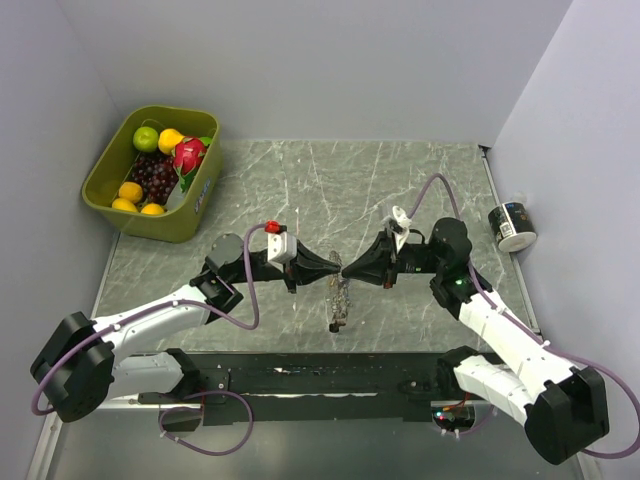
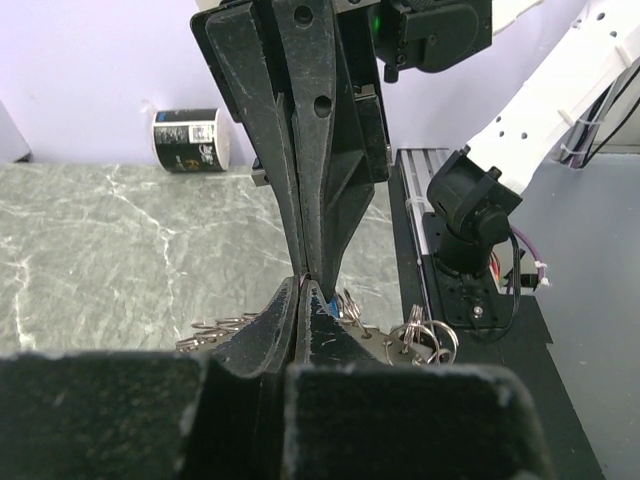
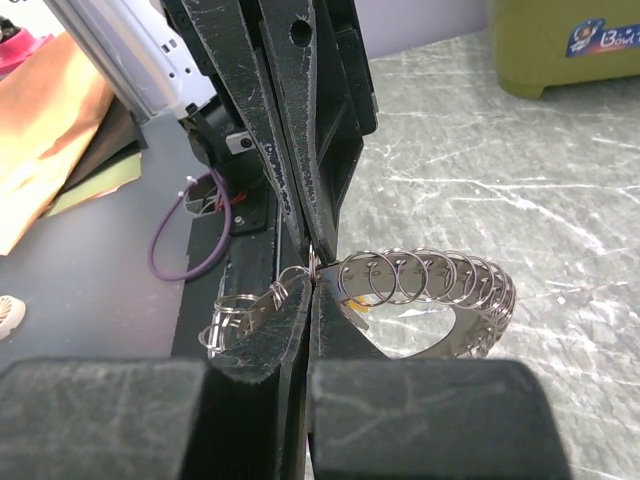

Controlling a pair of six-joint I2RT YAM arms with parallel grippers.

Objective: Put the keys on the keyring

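The keyring [image 1: 339, 300] is a silvery band strung with several small wire rings; it hangs at the table's middle, below two meeting gripper tips. My left gripper [image 1: 334, 266] and right gripper [image 1: 349, 270] touch tip to tip. In the left wrist view, my left gripper [image 2: 304, 286] is shut, with the keyring's rings [image 2: 425, 336] showing on both sides and a blue key head [image 2: 334, 310] peeking out. The right wrist view has my right gripper [image 3: 313, 277] shut on a small ring at the keyring's [image 3: 440, 282] top. A yellow key head [image 3: 361, 308] peeks out behind it.
A green basket [image 1: 108, 190] of fruit stands at the back left. A black-and-white roll [image 1: 513, 227] lies at the table's right edge. The black mounting plate [image 1: 300, 375] with purple cables runs along the near edge.
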